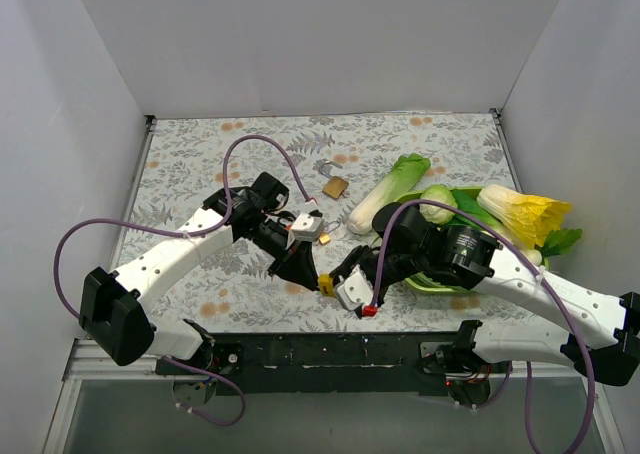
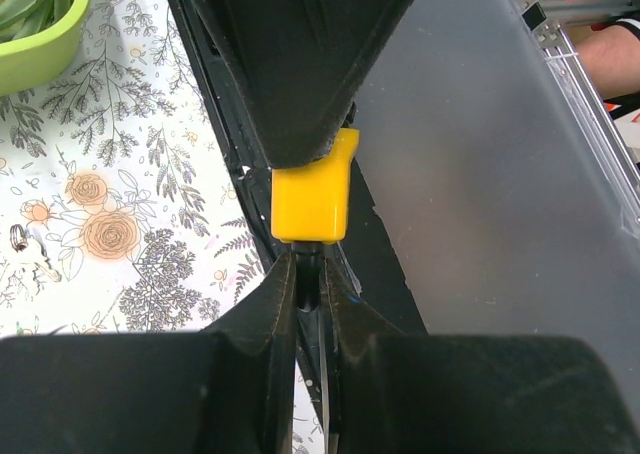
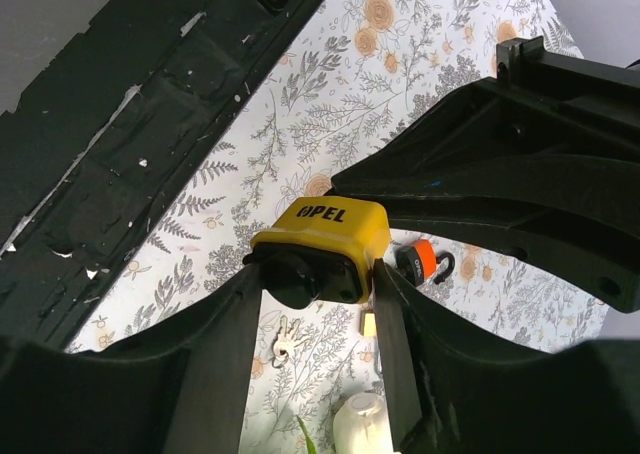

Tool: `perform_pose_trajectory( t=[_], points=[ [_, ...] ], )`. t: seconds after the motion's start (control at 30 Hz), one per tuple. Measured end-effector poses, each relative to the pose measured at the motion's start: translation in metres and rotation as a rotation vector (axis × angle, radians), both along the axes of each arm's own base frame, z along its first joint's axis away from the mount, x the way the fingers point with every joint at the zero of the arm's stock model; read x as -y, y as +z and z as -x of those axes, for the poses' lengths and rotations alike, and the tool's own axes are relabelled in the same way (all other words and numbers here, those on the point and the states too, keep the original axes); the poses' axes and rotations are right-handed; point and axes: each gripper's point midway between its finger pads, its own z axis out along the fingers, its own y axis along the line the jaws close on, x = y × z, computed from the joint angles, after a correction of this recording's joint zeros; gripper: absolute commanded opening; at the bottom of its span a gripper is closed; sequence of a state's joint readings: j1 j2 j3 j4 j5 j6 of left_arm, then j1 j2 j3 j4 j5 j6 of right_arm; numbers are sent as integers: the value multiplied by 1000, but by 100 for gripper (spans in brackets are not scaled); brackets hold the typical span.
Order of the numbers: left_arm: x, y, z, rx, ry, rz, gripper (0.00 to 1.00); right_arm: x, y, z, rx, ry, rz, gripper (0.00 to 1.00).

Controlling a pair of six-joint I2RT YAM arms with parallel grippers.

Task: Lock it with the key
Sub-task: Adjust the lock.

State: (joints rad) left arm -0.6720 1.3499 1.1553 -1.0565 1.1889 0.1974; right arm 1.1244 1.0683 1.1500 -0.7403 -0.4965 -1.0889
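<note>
Padlock, yellow-bodied, is being held up off the floral counter at its near edge, between both arms. The right gripper is straddling the body, its fingers pressing either side around a black round knob on the lower face, seemingly to brace the lock so it is not twisting. The left gripper is coming in from the other end, its fingers clenched almost together on a thin dark piece at the yellow body's edge. Whether that is key or shackle, I cannot tell. Holding it aloft is probably giving both wrists room to turn. Black lettering on the yellow face is reading "OPEL", possibly with a leading letter hidden. A brass padlock is lying well apart, its shackle open, with no writing legible on it.
</note>
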Motion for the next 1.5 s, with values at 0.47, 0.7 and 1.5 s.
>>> perform_pose_trajectory(
  t=[0.47,0.7,1.5],
  points=[
    [1,-2,3,3,-7,-14,0,2,-2,2,-12,-1,12,33],
    [2,-6,5,-2,-5,-44,0,2,-7,3,-29,2,31,24],
    [3,-11,13,23,-35,-47,0,5,-11,10,-62,7,34,47]
  ],
)
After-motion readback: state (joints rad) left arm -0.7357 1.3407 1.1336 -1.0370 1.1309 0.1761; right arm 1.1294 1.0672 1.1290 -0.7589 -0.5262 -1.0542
